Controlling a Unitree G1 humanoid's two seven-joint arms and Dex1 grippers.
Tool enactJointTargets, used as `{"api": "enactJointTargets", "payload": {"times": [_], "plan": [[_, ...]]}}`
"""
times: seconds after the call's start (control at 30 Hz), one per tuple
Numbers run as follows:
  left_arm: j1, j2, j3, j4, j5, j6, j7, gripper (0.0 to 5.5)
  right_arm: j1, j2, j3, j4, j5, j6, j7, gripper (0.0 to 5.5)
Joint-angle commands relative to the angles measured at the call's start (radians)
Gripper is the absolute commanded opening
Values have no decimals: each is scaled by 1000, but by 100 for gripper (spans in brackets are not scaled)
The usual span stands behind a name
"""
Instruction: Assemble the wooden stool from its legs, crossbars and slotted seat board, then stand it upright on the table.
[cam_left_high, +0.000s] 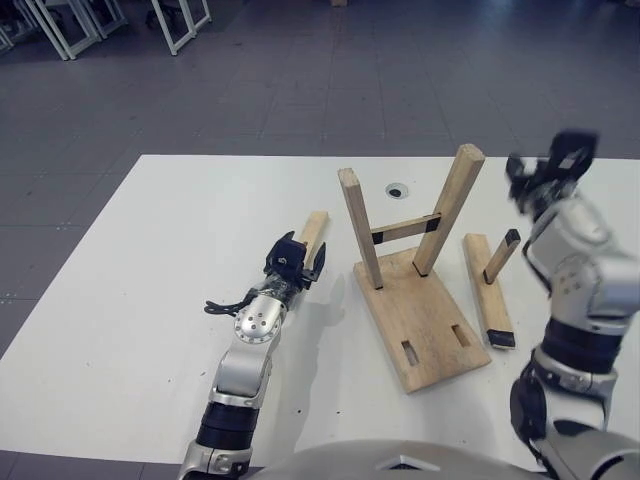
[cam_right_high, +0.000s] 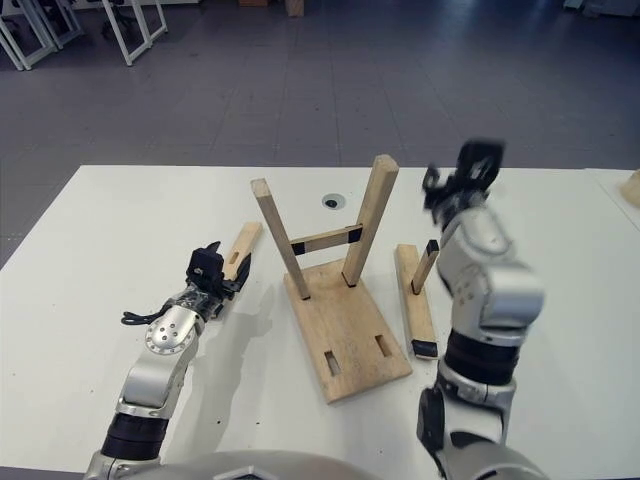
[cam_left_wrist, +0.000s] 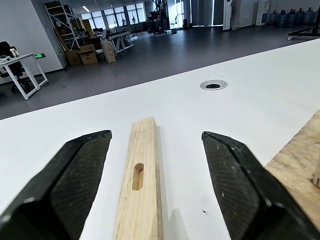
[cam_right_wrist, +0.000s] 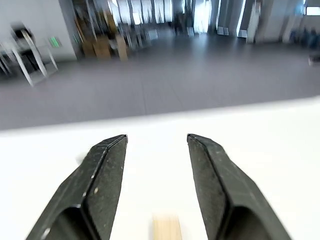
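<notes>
The slotted seat board (cam_left_high: 425, 318) lies flat mid-table with two legs (cam_left_high: 358, 228) standing in it, joined by a crossbar (cam_left_high: 405, 230). To its right a third leg (cam_left_high: 489, 291) lies flat with a short crossbar (cam_left_high: 501, 256) sticking up from it. A fourth leg (cam_left_high: 314, 231) with a slot (cam_left_wrist: 138, 176) lies left of the board. My left gripper (cam_left_high: 296, 258) is low at that leg's near end, open, its fingers (cam_left_wrist: 67, 185) on either side without touching. My right gripper (cam_left_high: 545, 170) is raised above the third leg, open and empty (cam_right_wrist: 157, 137).
A round cable hole (cam_left_high: 399, 188) sits in the white table (cam_left_high: 150, 300) behind the board. Two slots (cam_left_high: 410, 350) in the board's near end are unfilled. Bare tabletop stretches to the left. Grey floor and desk frames lie beyond the far edge.
</notes>
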Motion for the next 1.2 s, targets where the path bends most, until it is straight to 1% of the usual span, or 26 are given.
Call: {"api": "enactJointTargets", "payload": {"times": [0.03, 0.13, 0.2, 0.27, 0.3, 0.37, 0.43, 0.5, 0.53, 0.6, 0.67, 0.8, 1.07, 1.13, 1.2], "plan": [[-12, 3, -1, 4, 8, 2, 4, 335, 138, 47, 31, 102, -35, -32, 6, 218], [-12, 1, -2, 8, 10, 0, 9, 335, 73, 64, -14, 63, -11, -82, -3, 218], [-11, -3, -4, 9, 12, -2, 13, 335, -25, 64, -79, -26, 38, -143, -1, 218], [-4, -8, -3, 6, 14, -4, 21, 335, -120, 9, -121, -143, 58, -149, 0, 260], [2, -11, -3, 5, 15, -6, 25, 335, -135, -27, -135, -202, 52, -133, -1, 275], [13, -16, -3, 1, 16, -9, 35, 335, -43, -70, -152, -326, 20, -88, -1, 314], [31, -21, -2, -11, 16, -9, 45, 335, 159, -48, -149, -440, 18, -33, 13, 358], [47, -25, -1, -24, 17, -7, 52, 335, 402, -19, -123, -527, 28, -20, 58, 401], [53, -25, 0, -28, 16, -5, 53, 335, 525, -23, -94, -555, 30, -31, 96, 415], [57, -23, 5, -32, 15, -4, 54, 335, 665, -29, -46, -549, 36, -43, 158, 461], [50, -21, 3, -27, 16, -3, 51, 335, 720, -36, 5, -475, 16, -55, 192, 483], [38, -18, -2, -19, 16, -5, 44, 335, 740, -70, 82, -361, -37, -25, 209, 483], [33, -9, -2, -23, 15, -2, 35, 335, 729, -100, 114, -239, -89, 32, 217, 483], [34, -10, -3, -23, 16, -2, 36, 335, 710, -105, 104, -207, -76, 41, 238, 454], [34, -9, -3, -23, 16, 0, 35, 335, 697, -114, 87, -175, -59, 45, 268, 404]]}}
